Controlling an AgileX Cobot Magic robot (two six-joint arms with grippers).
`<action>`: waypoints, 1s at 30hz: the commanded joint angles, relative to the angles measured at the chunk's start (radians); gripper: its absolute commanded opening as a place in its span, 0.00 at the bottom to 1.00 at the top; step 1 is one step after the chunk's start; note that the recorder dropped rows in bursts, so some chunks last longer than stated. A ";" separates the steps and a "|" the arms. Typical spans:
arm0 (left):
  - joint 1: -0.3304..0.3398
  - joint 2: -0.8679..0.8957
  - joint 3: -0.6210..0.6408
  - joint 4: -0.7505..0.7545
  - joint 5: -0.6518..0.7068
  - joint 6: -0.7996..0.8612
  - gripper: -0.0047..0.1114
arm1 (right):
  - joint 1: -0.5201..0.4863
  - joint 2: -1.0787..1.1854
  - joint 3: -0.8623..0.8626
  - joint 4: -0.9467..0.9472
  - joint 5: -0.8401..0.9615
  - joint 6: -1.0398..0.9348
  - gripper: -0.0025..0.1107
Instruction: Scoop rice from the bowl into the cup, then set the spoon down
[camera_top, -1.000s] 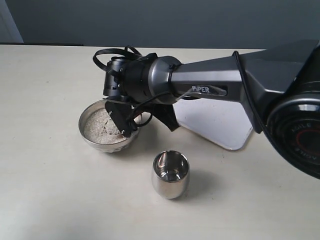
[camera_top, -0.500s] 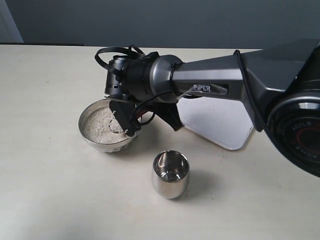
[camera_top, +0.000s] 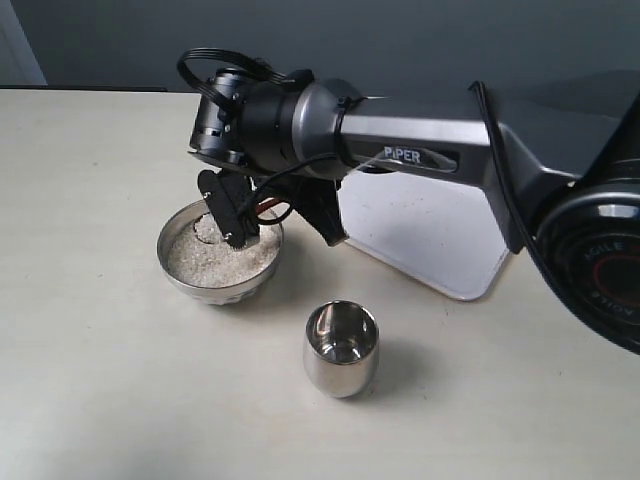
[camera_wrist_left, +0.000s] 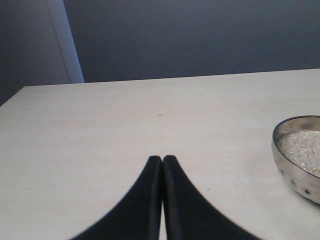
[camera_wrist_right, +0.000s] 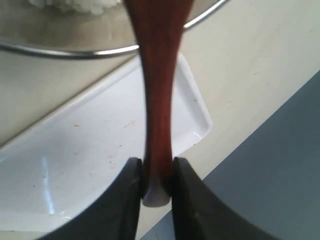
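The right gripper (camera_wrist_right: 157, 172) pinches the wooden spoon (camera_wrist_right: 159, 100), its fingers (camera_wrist_right: 131, 192) set narrow on either side of the slim handle close to its tip. The handle runs from the jaws toward the steel bowl (camera_top: 215, 290), and its widening end reaches past the rim to the rice (camera_top: 215, 262). In the exterior view the scoop is hidden behind the gripper, so it cannot be told whether it carries grains. The bowl stands on the table (camera_top: 100, 380) just beside a white tray (camera_top: 430, 240). The steel cup (camera_top: 341, 350) stands apart from it, with no rice visible inside. The left gripper (camera_wrist_left: 162, 165) is held high over the table away from the bowl, its jaws closed together on nothing.

The step in hand looks like the scooping itself. To do it well, the wrist should level the scoop before lifting so the grains do not slide off, and the lift should clear the rim without knocking it, since the bowl could skid. The grip is at the far end of a glossy, tapering handle, so the spoon may pivot between the pads. A slow, steady carry is safer, with the scoop centred over the narrow cup before tipping.
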 joint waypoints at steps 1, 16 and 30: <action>0.004 -0.004 -0.002 0.004 -0.012 -0.005 0.04 | -0.005 -0.011 -0.007 0.010 0.049 -0.007 0.02; 0.004 -0.004 -0.002 0.004 -0.012 -0.005 0.04 | -0.005 -0.011 -0.007 0.038 0.113 -0.026 0.02; 0.004 -0.004 -0.002 0.004 -0.012 -0.005 0.04 | -0.005 -0.011 -0.007 0.047 0.113 -0.028 0.02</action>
